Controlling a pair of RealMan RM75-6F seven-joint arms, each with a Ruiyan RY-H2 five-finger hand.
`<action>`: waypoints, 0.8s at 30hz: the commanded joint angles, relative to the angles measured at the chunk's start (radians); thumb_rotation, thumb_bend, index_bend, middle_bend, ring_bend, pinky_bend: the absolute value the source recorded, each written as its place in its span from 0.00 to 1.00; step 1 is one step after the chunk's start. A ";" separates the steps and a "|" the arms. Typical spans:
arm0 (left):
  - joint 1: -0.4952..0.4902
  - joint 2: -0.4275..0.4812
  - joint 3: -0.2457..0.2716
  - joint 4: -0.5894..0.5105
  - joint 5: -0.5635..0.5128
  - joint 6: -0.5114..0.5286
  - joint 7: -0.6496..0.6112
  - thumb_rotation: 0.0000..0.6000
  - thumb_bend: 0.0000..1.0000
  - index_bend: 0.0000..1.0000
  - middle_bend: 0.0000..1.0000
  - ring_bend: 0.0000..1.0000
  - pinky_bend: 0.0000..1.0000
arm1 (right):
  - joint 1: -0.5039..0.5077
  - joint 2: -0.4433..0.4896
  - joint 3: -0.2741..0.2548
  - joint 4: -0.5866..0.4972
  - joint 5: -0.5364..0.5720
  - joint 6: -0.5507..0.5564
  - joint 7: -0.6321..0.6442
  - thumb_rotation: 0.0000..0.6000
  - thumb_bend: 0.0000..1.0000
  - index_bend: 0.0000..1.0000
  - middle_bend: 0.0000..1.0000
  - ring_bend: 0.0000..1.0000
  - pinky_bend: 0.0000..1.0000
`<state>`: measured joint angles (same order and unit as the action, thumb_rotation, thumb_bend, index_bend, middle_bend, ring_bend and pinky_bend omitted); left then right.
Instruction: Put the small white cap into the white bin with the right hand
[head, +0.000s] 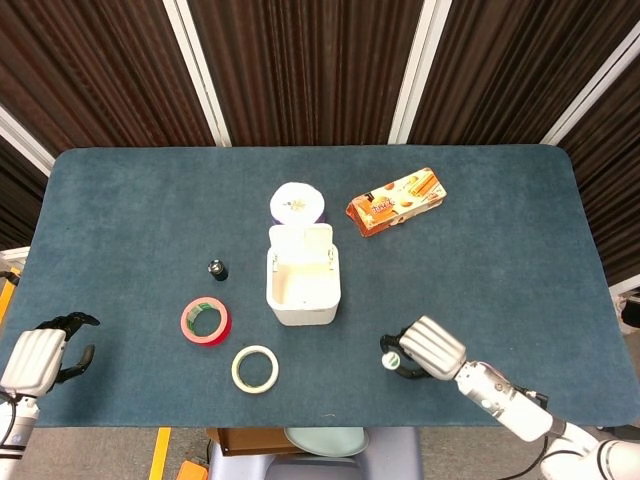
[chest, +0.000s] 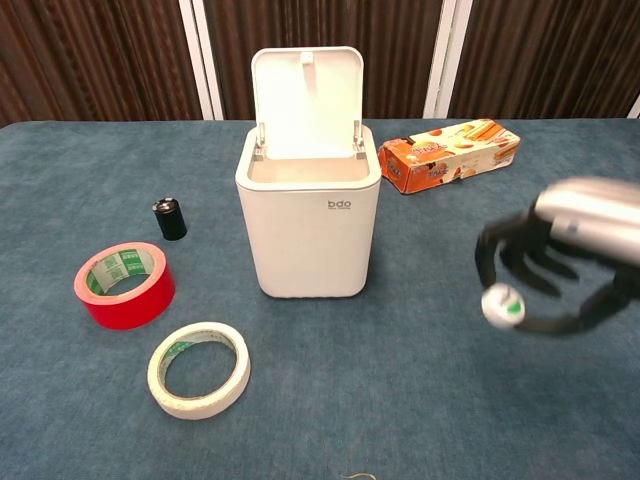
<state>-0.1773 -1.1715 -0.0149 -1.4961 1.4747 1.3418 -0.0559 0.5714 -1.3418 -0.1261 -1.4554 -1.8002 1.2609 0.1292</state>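
My right hand hovers above the table right of the white bin, pinching the small white cap between thumb and fingers. The cap has a green mark on its face and hangs clear of the cloth. The bin stands mid-table with its lid swung up and its mouth showing. My left hand rests at the table's near left edge, fingers curled, holding nothing.
A red tape roll, a cream tape roll and a small black cylinder lie left of the bin. An orange snack box sits behind to the right. A round white-and-purple object lies behind the bin.
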 joint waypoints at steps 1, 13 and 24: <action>-0.001 -0.001 0.001 -0.002 0.000 -0.002 0.004 1.00 0.45 0.35 0.33 0.35 0.43 | -0.013 0.060 0.067 -0.095 0.000 0.064 -0.056 1.00 0.40 0.65 0.86 0.84 1.00; -0.002 -0.002 0.001 -0.002 -0.004 -0.006 0.010 1.00 0.45 0.35 0.33 0.35 0.43 | 0.132 -0.019 0.300 -0.160 0.242 -0.115 -0.234 1.00 0.40 0.63 0.86 0.84 1.00; -0.002 0.001 0.007 -0.003 0.010 -0.004 0.000 1.00 0.45 0.35 0.33 0.35 0.43 | 0.259 -0.249 0.384 0.050 0.360 -0.218 -0.306 1.00 0.40 0.62 0.86 0.84 1.00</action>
<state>-0.1796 -1.1705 -0.0084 -1.4991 1.4842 1.3384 -0.0563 0.8077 -1.5613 0.2401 -1.4357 -1.4601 1.0575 -0.1705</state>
